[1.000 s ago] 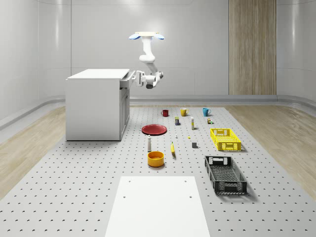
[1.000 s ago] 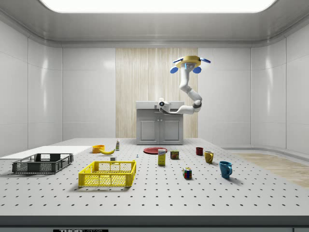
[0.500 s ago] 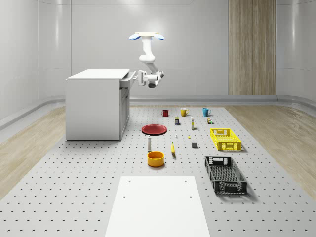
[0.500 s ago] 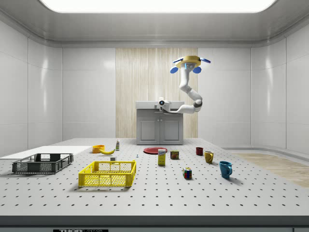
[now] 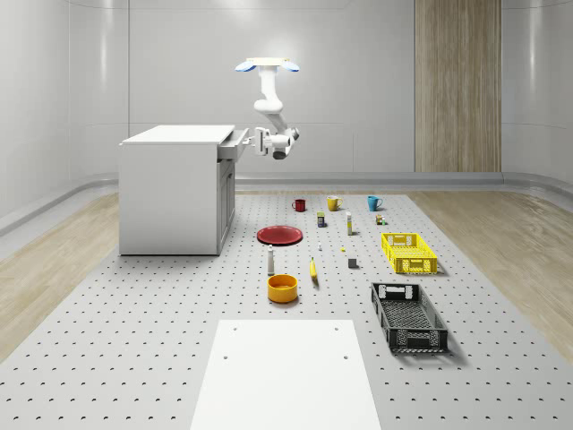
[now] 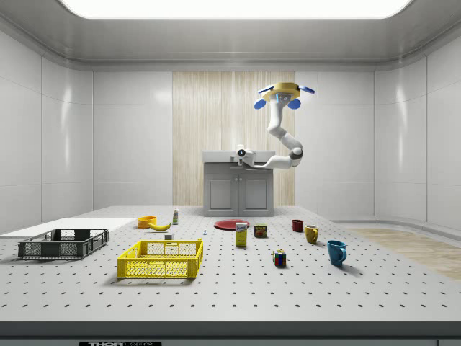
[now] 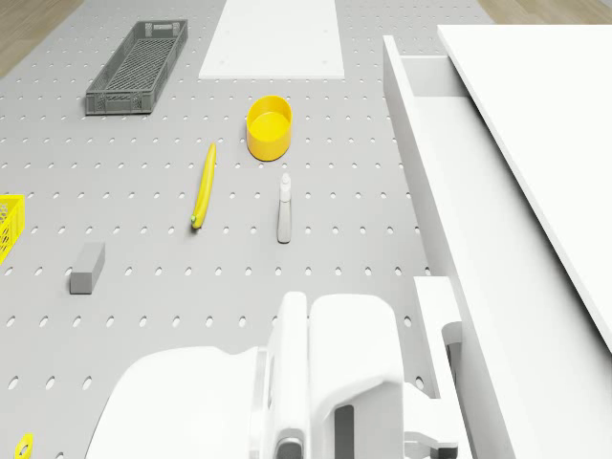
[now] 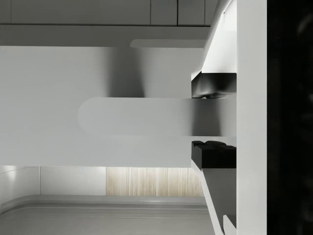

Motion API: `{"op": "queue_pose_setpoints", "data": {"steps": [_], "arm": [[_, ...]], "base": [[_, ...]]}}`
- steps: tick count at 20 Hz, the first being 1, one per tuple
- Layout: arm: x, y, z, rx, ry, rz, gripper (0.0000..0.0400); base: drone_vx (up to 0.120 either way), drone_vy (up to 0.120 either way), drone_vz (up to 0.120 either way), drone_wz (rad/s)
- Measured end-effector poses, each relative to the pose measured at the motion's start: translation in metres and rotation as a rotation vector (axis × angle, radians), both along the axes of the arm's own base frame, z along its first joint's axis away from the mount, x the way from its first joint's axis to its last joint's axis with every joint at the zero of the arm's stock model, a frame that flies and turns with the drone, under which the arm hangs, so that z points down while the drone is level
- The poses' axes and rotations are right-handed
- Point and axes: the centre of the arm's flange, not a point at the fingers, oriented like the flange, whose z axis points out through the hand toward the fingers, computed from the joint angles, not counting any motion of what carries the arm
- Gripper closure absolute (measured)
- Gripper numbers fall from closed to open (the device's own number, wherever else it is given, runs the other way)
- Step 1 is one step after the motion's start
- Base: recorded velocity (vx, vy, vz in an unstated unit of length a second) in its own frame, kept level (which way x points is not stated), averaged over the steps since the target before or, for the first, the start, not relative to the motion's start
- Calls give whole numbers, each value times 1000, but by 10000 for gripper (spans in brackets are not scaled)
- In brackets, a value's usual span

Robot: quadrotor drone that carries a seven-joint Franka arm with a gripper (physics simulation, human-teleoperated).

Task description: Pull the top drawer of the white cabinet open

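The gripper (image 8: 213, 120) is clamped on the handle (image 8: 137, 116) of the top drawer (image 7: 478, 229). The drawer is seen partly drawn from the white cabinet (image 5: 175, 193). The drone (image 5: 267, 64) hovers out from the cabinet's front — the pull is judged to run straight away from that face.

The drone (image 5: 267, 64) hovers slightly farther toward the whole-scene view's right than a second ago, the arm's elbow (image 5: 283, 143) sits higher, and the top drawer (image 5: 232, 145) projects marginally further from the white cabinet (image 5: 172, 190).
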Motion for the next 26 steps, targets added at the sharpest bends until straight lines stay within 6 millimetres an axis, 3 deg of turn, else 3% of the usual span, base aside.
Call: {"op": "queue_pose_setpoints", "data": {"steps": [5,6,7,10,26], "arm": [[0,-1,0,5,-12,0,274],[2,0,-10,0,-64,4,180],[4,-5,-15,-29,-31,10,143],[2,-4,-7,-16,-18,6,114],[0,-1,-1,9,-12,0,89]], "base": [[0,0,0,0],[0,0,0,0],[0,0,0,0],[0,0,0,0],[0,0,0,0]]}}
